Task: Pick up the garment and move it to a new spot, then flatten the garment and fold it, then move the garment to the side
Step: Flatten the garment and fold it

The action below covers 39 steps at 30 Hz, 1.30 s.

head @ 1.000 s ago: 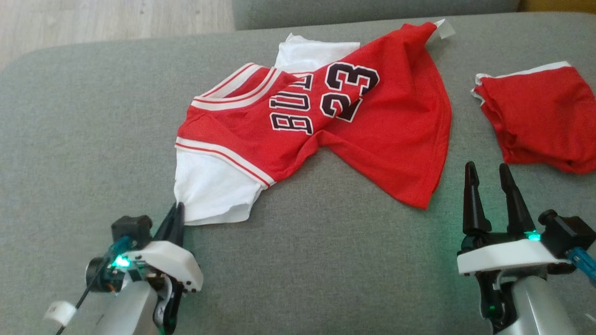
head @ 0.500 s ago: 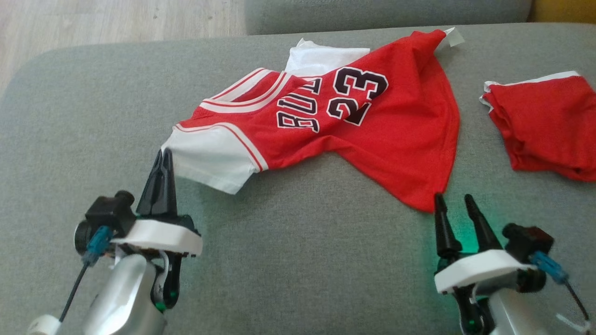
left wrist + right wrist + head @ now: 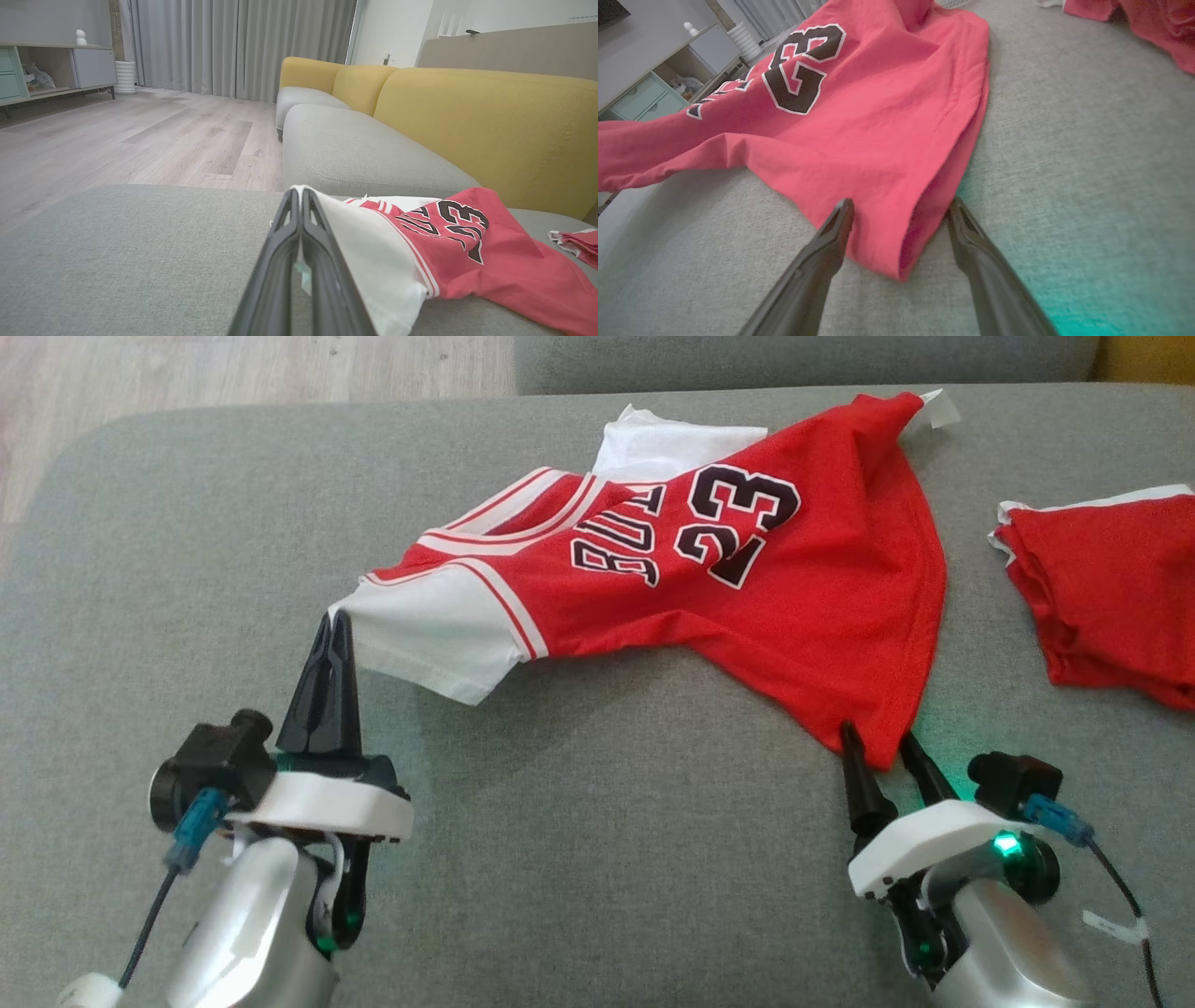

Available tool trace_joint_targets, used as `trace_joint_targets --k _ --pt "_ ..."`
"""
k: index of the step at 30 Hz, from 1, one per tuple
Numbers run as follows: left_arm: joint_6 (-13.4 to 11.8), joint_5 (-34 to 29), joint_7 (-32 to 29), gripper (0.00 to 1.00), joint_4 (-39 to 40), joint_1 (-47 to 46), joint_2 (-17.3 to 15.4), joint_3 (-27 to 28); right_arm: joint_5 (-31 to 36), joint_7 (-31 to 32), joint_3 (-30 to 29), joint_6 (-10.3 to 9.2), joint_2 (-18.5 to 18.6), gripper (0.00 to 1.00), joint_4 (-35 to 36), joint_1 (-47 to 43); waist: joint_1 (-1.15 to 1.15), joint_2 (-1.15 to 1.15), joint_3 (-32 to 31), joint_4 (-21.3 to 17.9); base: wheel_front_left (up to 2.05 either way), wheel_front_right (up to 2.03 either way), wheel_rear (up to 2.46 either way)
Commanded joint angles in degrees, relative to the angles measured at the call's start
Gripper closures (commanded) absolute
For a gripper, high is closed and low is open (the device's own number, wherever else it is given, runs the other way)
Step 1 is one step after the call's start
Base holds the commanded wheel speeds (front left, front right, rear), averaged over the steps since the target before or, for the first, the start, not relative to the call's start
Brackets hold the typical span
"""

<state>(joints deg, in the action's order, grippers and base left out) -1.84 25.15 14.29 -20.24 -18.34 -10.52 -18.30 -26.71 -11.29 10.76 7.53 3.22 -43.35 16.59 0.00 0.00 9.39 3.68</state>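
The left gripper is clamped on the white sleeve, raising the jersey off the grey cushion at near left. The right gripper, spread wide, straddles the red hem corner at near right, likely for a second hold.

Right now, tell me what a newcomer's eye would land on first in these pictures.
The red jersey numbered 23, sprawled crumpled across the grey sofa cushion, grabs the eye first. Next come the left end effector, shut on its white sleeve at the near left, and the open right end effector, straddling the red hem corner at the near right.
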Motion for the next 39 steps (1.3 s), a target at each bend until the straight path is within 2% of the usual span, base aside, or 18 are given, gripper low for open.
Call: trace_joint_targets --k 1,2,5,6,13,19,25,34,39 --pt "-0.31 -0.49 0.63 1.0 2.0 -0.77 -1.69 2.04 -0.77 0.24 2.94 -0.04 -0.35 0.0 -1.16 0.48 0.0 0.0 -0.2 0.14 0.0 0.0 0.0" --pt "-0.36 -0.49 0.63 1.0 1.99 -0.66 -1.73 2.04 -1.22 0.19 3.7 -0.04 -0.35 0.02 -1.65 0.7 0.0 0.0 -0.34 0.17 0.0 0.0 0.0" --pt "-0.61 -0.39 0.64 1.0 1.91 -0.26 -1.88 2.16 -2.34 -0.38 5.42 -0.04 -0.35 0.87 -2.48 1.38 0.0 0.0 -0.84 0.01 0.0 0.0 0.0" --pt "-0.69 -0.34 0.64 1.0 1.83 -0.08 -1.96 2.22 -2.56 -0.78 5.78 -0.04 -0.35 1.0 -2.55 1.6 0.0 0.0 -1.1 -0.14 0.0 0.0 0.0" --pt "-1.28 0.89 0.6 1.0 1.84 0.59 -2.24 3.33 -2.88 -3.22 4.41 -0.04 -0.35 1.0 -0.41 2.59 0.0 0.0 -3.2 -1.58 0.0 0.0 0.0" --pt "-1.21 2.76 0.52 1.0 3.7 0.28 -2.82 5.06 -0.47 -3.65 0.27 -0.04 -0.35 1.0 7.26 3.05 0.0 0.0 -4.76 -3.08 0.0 0.0 0.0" --pt "-1.53 1.8 0.58 1.0 5.94 -1.2 -4.23 5.77 3.92 -3.29 -3.7 -0.04 -0.35 1.0 15.53 3.94 0.0 0.0 -6.07 -3.54 0.0 0.0 0.0" --pt "-1.02 6.5 0.63 1.0 14.11 -4.57 -2.46 9.49 12.75 4.87 -7.95 -0.04 0.73 1.0 32.88 5.29 0.0 0.0 -8.2 -3.18 0.0 0.0 0.0" --pt "-2.85 7.71 0.66 1.0 23.82 -3.96 -1.63 12.16 13.56 9.75 -8.15 -0.04 2.39 1.0 43.0 4.24 0.0 0.0 -8.9 -3.34 0.0 0.0 0.0"
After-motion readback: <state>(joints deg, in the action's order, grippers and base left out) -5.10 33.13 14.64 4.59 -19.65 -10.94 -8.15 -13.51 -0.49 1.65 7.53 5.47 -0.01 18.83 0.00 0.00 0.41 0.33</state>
